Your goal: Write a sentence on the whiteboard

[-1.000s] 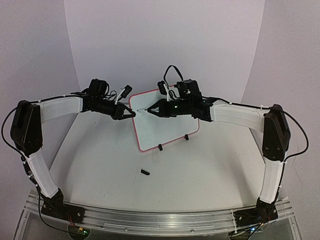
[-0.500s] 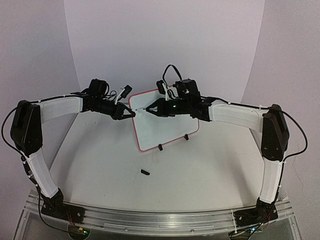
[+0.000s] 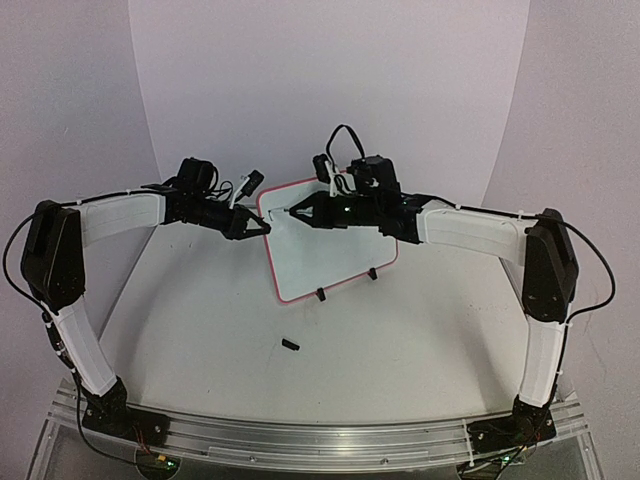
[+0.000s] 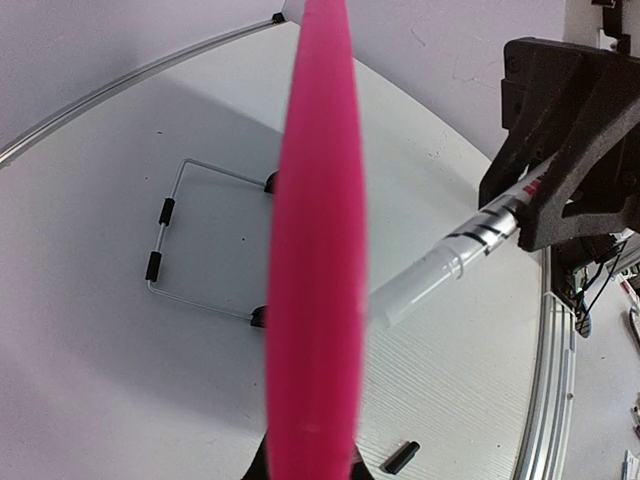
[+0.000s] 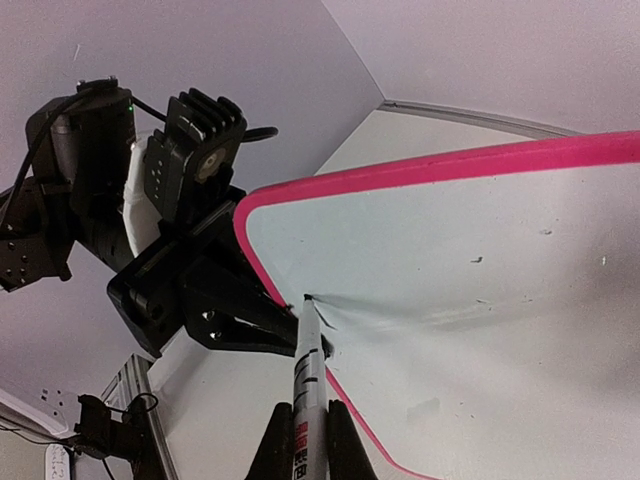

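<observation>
The whiteboard [image 3: 335, 250], white with a pink frame, stands tilted on black feet mid-table. My left gripper [image 3: 264, 229] is shut on its upper left edge; in the left wrist view the frame [image 4: 315, 250] runs edge-on out of my jaws [image 4: 310, 462]. My right gripper [image 3: 312, 213] is shut on a black-and-white marker [image 5: 310, 375], whose tip touches the board's upper left corner just inside the frame. Of the sentence, only a short black stroke [image 5: 320, 318] shows beside the tip. The right wrist view shows the left gripper [image 5: 215, 300] clamped on the frame [image 5: 262, 262].
A small black marker cap [image 3: 290, 345] lies on the table in front of the board, also in the left wrist view as the cap [image 4: 401, 457]. The board's wire stand [image 4: 170, 240] rests behind it. A metal rail [image 3: 320, 440] edges the near side.
My right gripper has shifted the marker tip slightly up and left on the board. The left gripper and the board have not moved.
</observation>
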`<action>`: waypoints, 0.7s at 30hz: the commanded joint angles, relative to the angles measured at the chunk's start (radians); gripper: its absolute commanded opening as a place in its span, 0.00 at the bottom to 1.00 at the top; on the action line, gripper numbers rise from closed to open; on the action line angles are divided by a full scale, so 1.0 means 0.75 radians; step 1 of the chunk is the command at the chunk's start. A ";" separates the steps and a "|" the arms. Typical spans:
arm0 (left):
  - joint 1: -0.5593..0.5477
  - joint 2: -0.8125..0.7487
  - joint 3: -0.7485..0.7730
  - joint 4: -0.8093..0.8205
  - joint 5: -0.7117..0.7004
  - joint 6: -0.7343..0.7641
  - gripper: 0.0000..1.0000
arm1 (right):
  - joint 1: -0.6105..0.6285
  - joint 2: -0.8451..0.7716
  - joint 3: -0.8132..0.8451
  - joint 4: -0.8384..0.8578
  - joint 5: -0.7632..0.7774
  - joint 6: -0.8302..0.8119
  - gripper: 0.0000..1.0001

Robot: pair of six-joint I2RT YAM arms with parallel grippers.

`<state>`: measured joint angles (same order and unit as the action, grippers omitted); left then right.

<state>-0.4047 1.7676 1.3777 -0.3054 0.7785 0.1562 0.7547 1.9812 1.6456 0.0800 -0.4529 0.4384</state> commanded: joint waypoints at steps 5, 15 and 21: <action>-0.019 -0.005 -0.002 -0.103 0.038 0.007 0.00 | -0.005 -0.091 -0.047 0.233 0.103 0.039 0.00; -0.024 -0.009 0.000 -0.108 0.036 0.011 0.00 | -0.006 -0.091 -0.082 0.239 0.131 0.050 0.00; -0.024 -0.013 -0.001 -0.110 0.035 0.013 0.00 | -0.005 -0.096 -0.123 0.225 0.127 0.055 0.00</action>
<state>-0.4049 1.7676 1.3777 -0.3061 0.7773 0.1566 0.7563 1.9548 1.5750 0.2289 -0.4040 0.4723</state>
